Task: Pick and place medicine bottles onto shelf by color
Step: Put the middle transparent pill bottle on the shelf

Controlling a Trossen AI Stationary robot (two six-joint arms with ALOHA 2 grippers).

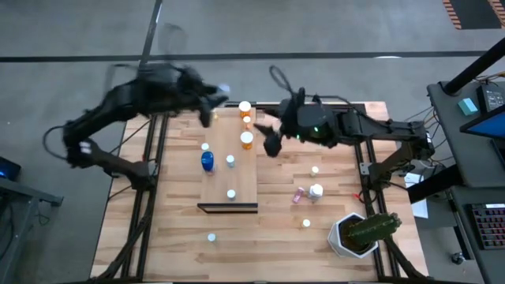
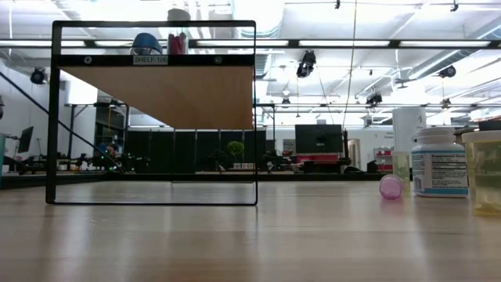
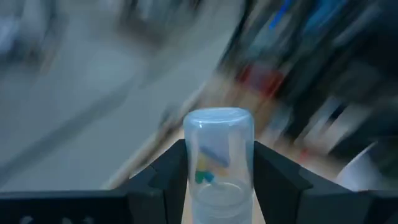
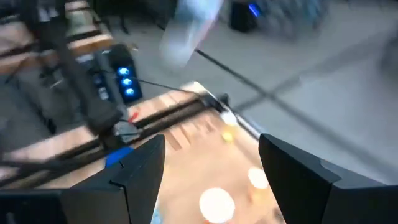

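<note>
My left gripper (image 1: 216, 96) is up over the table's far edge, left of the shelf's far end, and is shut on a clear medicine bottle (image 3: 217, 155). The shelf (image 1: 237, 177) is a pale board that carries orange bottles (image 1: 247, 140) at its far end, a blue bottle (image 1: 207, 161) and several white-capped ones (image 1: 231, 193). My right gripper (image 1: 267, 136) hovers open over the shelf's far right edge, with nothing between its fingers (image 4: 143, 171). Loose bottles, one of them pink (image 1: 298, 195), lie on the table to the right. My left gripper pinches the clear bottle's body (image 3: 198, 177) between its two fingers, one on each side. The bottle's rounded end (image 3: 217, 121) sticks out past the fingertips. The gripper points roughly level toward the table's right, and the bottle is lifted clear of table and shelf.
A white pot with a green cactus (image 1: 359, 233) stands at the near right corner. Black frame rails (image 1: 150, 181) run along both sides of the table. In the low view the shelf's dark frame (image 2: 153, 202) stands at the left, with a pink bottle (image 2: 391, 186) and a white one (image 2: 438, 162) at the right.
</note>
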